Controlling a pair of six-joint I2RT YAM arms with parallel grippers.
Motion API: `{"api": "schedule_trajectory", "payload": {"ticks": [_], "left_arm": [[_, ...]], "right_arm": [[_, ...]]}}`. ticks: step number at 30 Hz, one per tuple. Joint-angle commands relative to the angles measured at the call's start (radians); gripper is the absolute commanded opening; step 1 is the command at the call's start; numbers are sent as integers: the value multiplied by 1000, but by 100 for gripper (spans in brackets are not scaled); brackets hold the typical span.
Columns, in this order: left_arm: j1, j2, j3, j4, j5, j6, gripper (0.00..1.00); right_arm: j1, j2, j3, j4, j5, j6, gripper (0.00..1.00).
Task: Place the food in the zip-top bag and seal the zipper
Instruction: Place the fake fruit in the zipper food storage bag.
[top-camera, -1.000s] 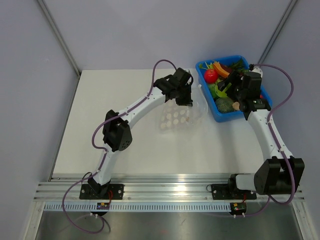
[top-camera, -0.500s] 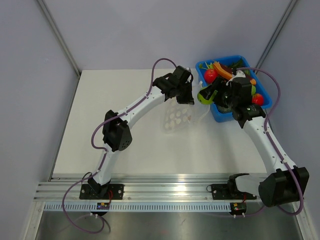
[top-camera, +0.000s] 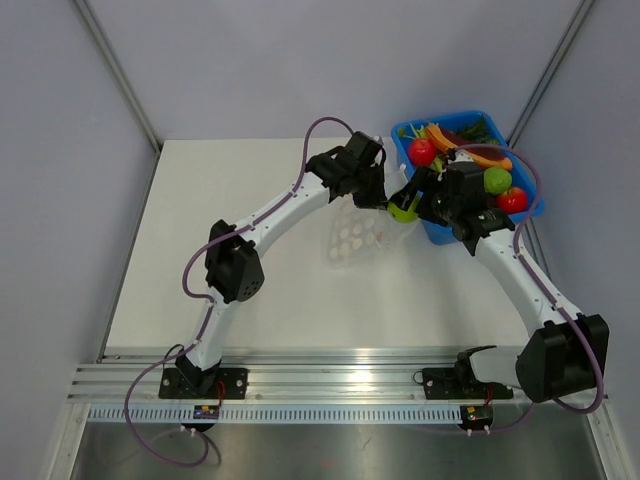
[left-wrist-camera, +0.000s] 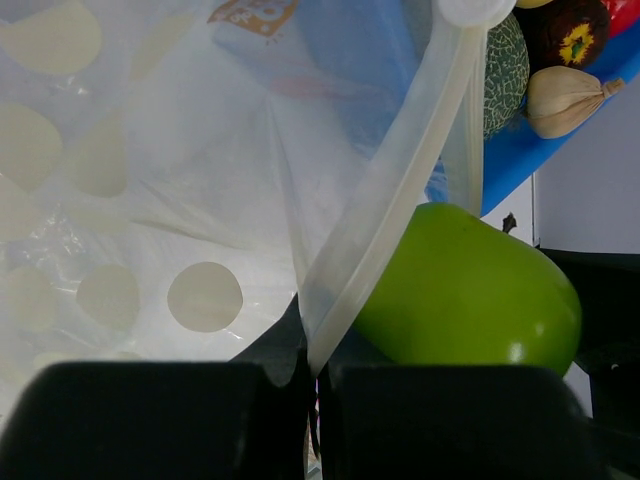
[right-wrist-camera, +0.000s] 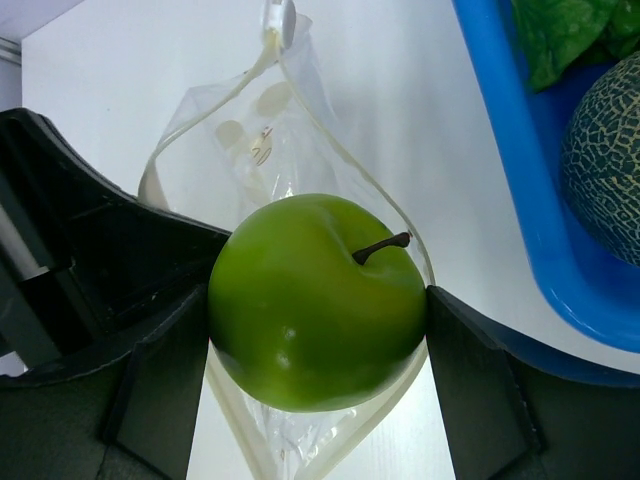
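Green glossy toy apple (right-wrist-camera: 318, 300) squeezed tight between the right gripper's (top-camera: 413, 199) fingers, hanging right at the gaping mouth of the clear crinkly zip-top bag (left-wrist-camera: 150, 200)! Left gripper (left-wrist-camera: 315, 385) is clenched on the bag's pale zipper strip (left-wrist-camera: 400, 190), holding that edge up. Other toy food (top-camera: 421, 151) sits in the blue plastic tray (right-wrist-camera: 520, 170) just beside.

The white table (top-camera: 200, 260) carries a blue tray (top-camera: 455, 118) at its far right corner. The clear zip-top bag (top-camera: 350, 236) rests just left of the tray.
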Motion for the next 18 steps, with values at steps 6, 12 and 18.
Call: {"api": "schedule_trajectory", "payload": {"ticks": [6, 12, 18], "left_arm": [[-1, -68, 34, 27, 56, 32, 0], [-1, -73, 36, 30, 69, 34, 0], [-1, -71, 34, 22, 63, 46, 0]], "right_arm": [[8, 20, 11, -18, 42, -43, 85], [8, 13, 42, -41, 33, -65, 97], [8, -5, 50, -48, 45, -65, 100]]}}
